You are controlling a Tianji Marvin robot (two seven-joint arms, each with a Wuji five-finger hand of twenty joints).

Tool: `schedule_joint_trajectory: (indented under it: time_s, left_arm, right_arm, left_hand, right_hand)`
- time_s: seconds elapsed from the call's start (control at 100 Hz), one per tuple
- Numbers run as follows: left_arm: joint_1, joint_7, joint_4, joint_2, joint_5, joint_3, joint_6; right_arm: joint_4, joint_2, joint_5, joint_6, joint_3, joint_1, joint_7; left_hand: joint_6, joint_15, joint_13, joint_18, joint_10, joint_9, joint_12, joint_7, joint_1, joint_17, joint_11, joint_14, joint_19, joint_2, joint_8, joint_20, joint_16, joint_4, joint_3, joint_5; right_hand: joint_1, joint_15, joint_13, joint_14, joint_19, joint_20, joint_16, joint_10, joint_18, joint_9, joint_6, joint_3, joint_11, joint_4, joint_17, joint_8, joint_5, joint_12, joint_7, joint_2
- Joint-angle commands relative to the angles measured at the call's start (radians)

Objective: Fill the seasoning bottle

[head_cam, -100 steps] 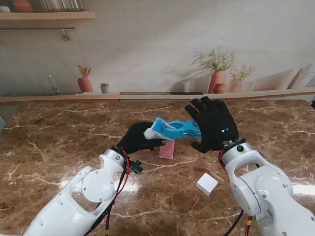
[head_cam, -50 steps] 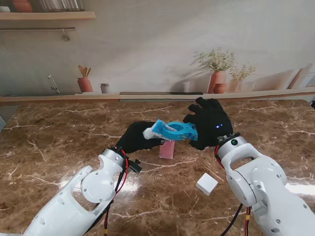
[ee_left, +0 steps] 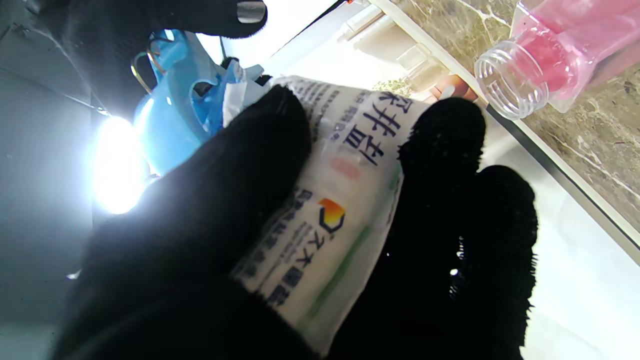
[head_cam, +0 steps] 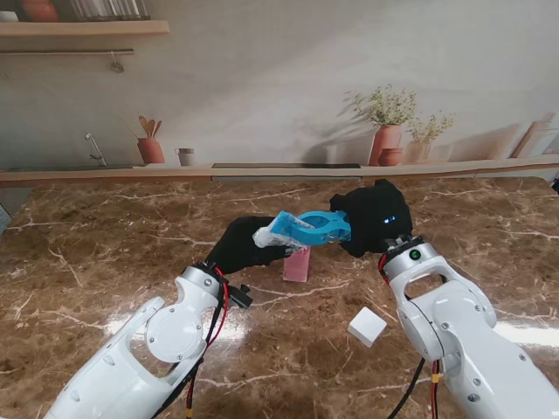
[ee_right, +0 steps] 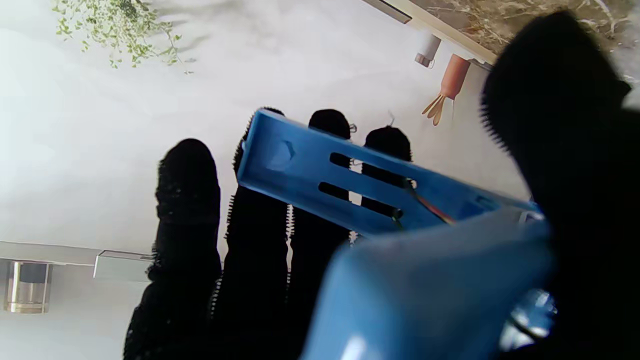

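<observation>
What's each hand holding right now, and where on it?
Left hand grips the white printed seasoning packet around its body. Right hand closes on the handle end of the blue plastic bag clip clamped on the packet's top.

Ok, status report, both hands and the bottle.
Left hand shut on seasoning packet. Right hand closing on blue clip sealing it. Pink bottle uncapped on table, under the packet. White cap aside.

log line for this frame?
left hand: holds salt packet | right hand: on blue clip | pink bottle: open, unfilled
</observation>
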State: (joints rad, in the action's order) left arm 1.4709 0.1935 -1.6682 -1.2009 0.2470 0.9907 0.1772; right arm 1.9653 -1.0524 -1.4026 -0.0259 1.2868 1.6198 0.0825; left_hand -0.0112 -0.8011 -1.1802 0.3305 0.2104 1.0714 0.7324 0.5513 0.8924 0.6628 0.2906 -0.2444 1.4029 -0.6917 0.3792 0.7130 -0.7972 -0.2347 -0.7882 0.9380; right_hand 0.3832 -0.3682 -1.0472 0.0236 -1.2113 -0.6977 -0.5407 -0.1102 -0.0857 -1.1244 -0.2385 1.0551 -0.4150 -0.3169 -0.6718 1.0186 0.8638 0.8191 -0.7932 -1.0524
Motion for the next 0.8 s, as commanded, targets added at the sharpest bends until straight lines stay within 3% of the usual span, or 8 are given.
schedule_joint_trajectory:
  time_s: [0.0,0.16,0.21,0.27,0.29,0.49,0.59,0.79]
  left_arm:
    - [0.006,0.006,-0.004,-0.001,-0.001,0.002,-0.004]
    - [0.008,0.006,-0.005,-0.003,-0.013,0.003,-0.007]
    - [0.008,0.006,-0.004,-0.003,-0.011,0.004,-0.009]
    - [0.008,0.005,-0.002,-0.003,-0.015,0.008,-0.012]
    - [0.008,0.005,-0.002,-0.003,-0.016,0.009,-0.013]
    - [0.015,0.009,0.0,-0.002,-0.016,0.029,-0.019]
    - [0.021,0.014,-0.005,-0.002,-0.013,0.038,-0.023]
    - [0.031,0.016,-0.017,-0.001,-0.011,0.049,-0.023]
  right_arm:
    - [-0.004,0.001,0.006,0.007,0.015,-0.002,-0.033]
    - [-0.013,0.002,0.019,0.041,0.033,-0.004,-0.019]
    - [-0.021,0.001,0.028,0.046,0.037,-0.005,-0.004]
    - [-0.03,0.001,0.037,0.051,0.047,-0.003,0.014]
    - [-0.031,0.0,0.042,0.051,0.051,-0.001,0.014]
    - [-0.054,0.0,0.042,0.025,0.111,0.025,-0.009]
    - [-0.104,0.002,0.022,-0.011,0.121,0.023,0.02]
    - [-0.309,0.015,-0.045,-0.116,0.068,-0.039,0.128]
  left_hand:
    - [0.107,0.031,0.024,-0.031,-0.141,0.068,0.056,0.317,0.186,-0.017,0.122,0.041,-0.029,0.152,0.095,0.017,-0.013,0.037,-0.121,0.206]
    - [0.103,0.033,0.027,-0.03,-0.14,0.067,0.055,0.317,0.188,-0.022,0.122,0.039,-0.032,0.154,0.094,0.02,-0.014,0.038,-0.117,0.204]
    - [0.104,0.033,0.027,-0.03,-0.14,0.066,0.054,0.317,0.188,-0.022,0.121,0.04,-0.032,0.155,0.094,0.021,-0.014,0.038,-0.116,0.203]
    - [0.1,0.034,0.027,-0.03,-0.136,0.067,0.053,0.316,0.19,-0.024,0.121,0.039,-0.033,0.154,0.094,0.023,-0.014,0.039,-0.116,0.203]
    - [0.1,0.034,0.027,-0.029,-0.136,0.067,0.052,0.316,0.19,-0.025,0.121,0.038,-0.033,0.154,0.094,0.024,-0.014,0.04,-0.115,0.203]
    - [0.097,0.036,0.029,-0.027,-0.135,0.066,0.05,0.313,0.19,-0.026,0.12,0.036,-0.035,0.155,0.092,0.028,-0.014,0.04,-0.114,0.201]
    - [0.095,0.036,0.029,-0.028,-0.134,0.067,0.049,0.312,0.19,-0.025,0.12,0.033,-0.035,0.153,0.091,0.029,-0.014,0.04,-0.113,0.202]
    - [0.095,0.034,0.027,-0.027,-0.133,0.067,0.048,0.311,0.189,-0.024,0.12,0.034,-0.035,0.153,0.09,0.032,-0.015,0.04,-0.113,0.201]
  right_hand:
    - [0.117,-0.389,-0.253,0.047,-0.134,-0.032,-0.127,-0.125,-0.029,-0.19,-0.122,0.099,-0.368,-0.048,-0.051,0.048,0.123,0.118,-0.164,0.026]
    - [0.032,-0.845,-0.275,0.071,-0.339,-0.054,-0.284,-0.098,-0.048,-0.312,-0.132,0.177,-0.566,-0.055,-0.145,0.083,0.305,0.161,-0.268,-0.094]
    - [0.003,-0.989,-0.274,0.087,-0.4,-0.061,-0.332,-0.098,-0.055,-0.318,-0.133,0.208,-0.684,-0.013,-0.189,0.109,0.36,0.194,-0.325,-0.125]
    - [-0.02,-1.107,-0.274,0.101,-0.456,-0.051,-0.374,-0.107,-0.064,-0.319,-0.139,0.229,-0.808,0.094,-0.242,0.184,0.418,0.176,-0.375,-0.136]
    - [-0.019,-1.127,-0.274,0.101,-0.466,-0.05,-0.381,-0.108,-0.067,-0.32,-0.138,0.229,-0.829,0.105,-0.251,0.204,0.43,0.173,-0.382,-0.136]
    - [-0.012,-1.175,-0.273,0.097,-0.487,-0.056,-0.404,-0.106,-0.073,-0.321,-0.135,0.226,-0.869,0.108,-0.262,0.245,0.439,0.17,-0.401,-0.13]
    - [-0.011,-1.173,-0.272,0.095,-0.482,-0.057,-0.405,-0.106,-0.072,-0.32,-0.136,0.212,-0.87,0.11,-0.249,0.251,0.438,0.166,-0.394,-0.106]
    - [-0.013,-0.988,-0.273,0.078,-0.379,-0.061,-0.334,-0.117,-0.04,-0.313,-0.152,0.136,-0.718,0.114,-0.136,0.302,0.364,0.163,-0.342,0.013]
